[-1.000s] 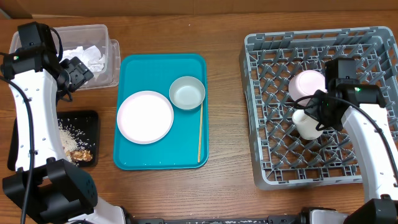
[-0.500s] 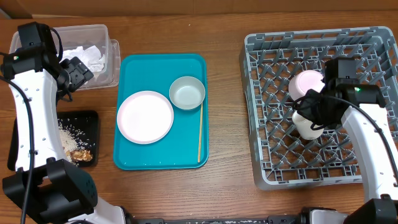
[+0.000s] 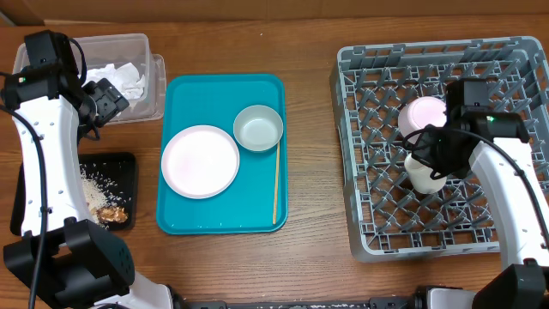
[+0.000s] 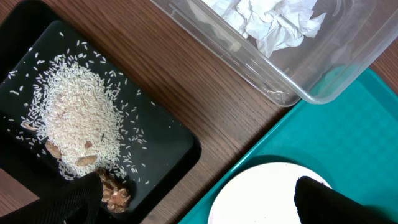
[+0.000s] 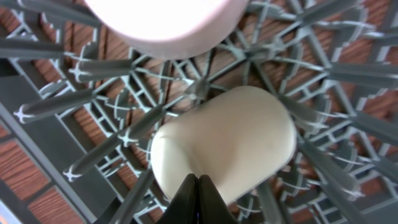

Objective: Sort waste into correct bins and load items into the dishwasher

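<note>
Two arms: one at each end of the table, left by the bins, right over the rack.
Left jaws: wide open, gripping nothing; dark fingers at the bottom corners of the wrist view.
Left jaws, place: above the table where tub, black tray and teal tray come close together.
Right jaws: closed tip to tip, holding nothing, low over the near edge of the cup; touching or not, cannot tell.
Tub: clear, at the far left; crumpled napkins inside.
Black tray: near left, in front of the tub; a heap of rice with loose grains around it, brown bits at its near end.
Teal tray: between bins and rack; white plate on its left half, bowl upright at the right rear, just beside the plate; thin stick along the right edge.
Rack: grey, at the right, with two dishes among the prongs.
Cup: white, in the middle of the rack, partly under the right arm.
Pink dish: in the rack, just behind the cup, the two very close.
</note>
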You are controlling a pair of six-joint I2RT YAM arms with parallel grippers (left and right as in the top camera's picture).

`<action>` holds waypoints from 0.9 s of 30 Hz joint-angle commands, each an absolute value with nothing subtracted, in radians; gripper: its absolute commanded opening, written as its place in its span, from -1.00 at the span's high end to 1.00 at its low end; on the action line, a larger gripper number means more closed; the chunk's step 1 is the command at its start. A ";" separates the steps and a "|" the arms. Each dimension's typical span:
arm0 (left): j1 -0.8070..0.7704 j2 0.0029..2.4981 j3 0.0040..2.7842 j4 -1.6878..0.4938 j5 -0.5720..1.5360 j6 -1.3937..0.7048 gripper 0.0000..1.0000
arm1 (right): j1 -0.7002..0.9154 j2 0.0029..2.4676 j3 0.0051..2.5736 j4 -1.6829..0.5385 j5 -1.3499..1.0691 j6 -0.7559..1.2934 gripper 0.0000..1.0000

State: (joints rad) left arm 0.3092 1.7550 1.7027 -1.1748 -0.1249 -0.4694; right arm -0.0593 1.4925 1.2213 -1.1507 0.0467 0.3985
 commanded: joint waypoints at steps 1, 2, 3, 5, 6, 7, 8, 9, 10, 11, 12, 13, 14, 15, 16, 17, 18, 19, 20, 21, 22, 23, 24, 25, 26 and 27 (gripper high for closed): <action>0.307 1.745 1.718 -1.174 -0.138 -0.479 -1.00 | -0.066 1.474 1.274 -1.174 0.146 0.455 0.92; 0.307 1.745 1.718 -1.174 -0.138 -0.479 -1.00 | -0.066 1.471 1.276 -1.181 0.153 0.458 0.92; 0.307 1.745 1.718 -1.174 -0.138 -0.479 -1.00 | -0.066 1.468 1.277 -1.187 0.159 0.465 0.92; 0.307 1.745 1.718 -1.174 -0.138 -0.479 -1.00 | -0.066 1.463 1.277 -1.186 0.147 0.472 0.92; 0.307 1.745 1.718 -1.174 -0.138 -0.479 -1.00 | -0.065 1.462 1.277 -1.181 0.125 0.469 0.92; 0.307 1.745 1.718 -1.174 -0.138 -0.479 -1.00 | -0.062 1.461 1.277 -1.176 0.093 0.455 0.92; 0.307 1.745 1.718 -1.174 -0.138 -0.479 -1.00 | -0.062 1.461 1.277 -1.170 0.060 0.432 0.92; 0.307 1.745 1.718 -1.174 -0.138 -0.479 -1.00 | -0.061 1.462 1.277 -1.155 -0.013 0.378 0.92; 0.307 1.745 1.718 -1.174 -0.138 -0.479 -1.00 | -0.061 1.467 1.277 -1.147 -0.086 0.320 0.92; 0.307 1.745 1.718 -1.174 -0.138 -0.479 -1.00 | -0.061 1.472 1.275 -1.148 -0.099 0.305 0.92; 0.307 1.745 1.718 -1.174 -0.138 -0.479 -1.00 | -0.061 1.477 1.273 -1.150 -0.096 0.305 0.92; 0.307 1.745 1.718 -1.174 -0.138 -0.479 -1.00 | -0.061 1.484 1.269 -1.150 -0.089 0.306 0.92; 0.307 1.745 1.718 -1.174 -0.138 -0.479 -1.00 | -0.061 1.491 1.264 -1.147 -0.084 0.306 0.92; 0.307 1.745 1.718 -1.174 -0.138 -0.479 -1.00 | -0.061 1.498 1.261 -1.145 -0.084 0.306 0.92; 0.307 1.745 1.718 -1.174 -0.138 -0.479 -1.00 | -0.061 1.507 1.258 -1.145 -0.084 0.306 0.92; 0.307 1.745 1.718 -1.174 -0.138 -0.479 -1.00 | -0.061 1.515 1.256 -1.146 -0.084 0.306 0.92; 0.307 1.745 1.718 -1.174 -0.138 -0.479 -1.00 | -0.061 1.526 1.256 -1.151 -0.065 0.310 0.92; 0.307 1.745 1.718 -1.174 -0.138 -0.479 -1.00 | -0.061 1.530 1.256 -1.156 -0.042 0.323 0.92; 0.307 1.745 1.718 -1.174 -0.138 -0.479 -1.00 | -0.061 1.534 1.256 -1.162 0.002 0.354 0.92; 0.307 1.745 1.718 -1.174 -0.138 -0.479 -1.00 | -0.061 1.535 1.256 -1.166 0.033 0.377 0.92; 0.307 1.745 1.718 -1.174 -0.138 -0.479 -1.00 | -0.061 1.534 1.256 -1.169 0.053 0.395 0.92; 0.307 1.745 1.718 -1.174 -0.138 -0.479 -1.00 | -0.061 1.534 1.256 -1.170 0.059 0.398 0.92; 0.307 1.745 1.718 -1.174 -0.138 -0.479 -1.00 | -0.061 1.534 1.256 -1.173 0.060 0.398 0.92; 0.307 1.745 1.718 -1.174 -0.138 -0.479 -1.00 | -0.061 1.535 1.256 -1.176 0.060 0.398 0.92; 0.307 1.745 1.718 -1.174 -0.138 -0.479 -1.00 | -0.061 1.534 1.256 -1.178 0.064 0.399 0.92; 0.307 1.745 1.718 -1.174 -0.138 -0.479 -1.00 | -0.061 1.534 1.256 -1.181 0.075 0.410 0.92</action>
State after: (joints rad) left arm 0.3092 1.7550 1.7027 -1.1748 -0.1249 -0.4694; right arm -0.0586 1.5333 1.2457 -1.1774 0.0250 0.3767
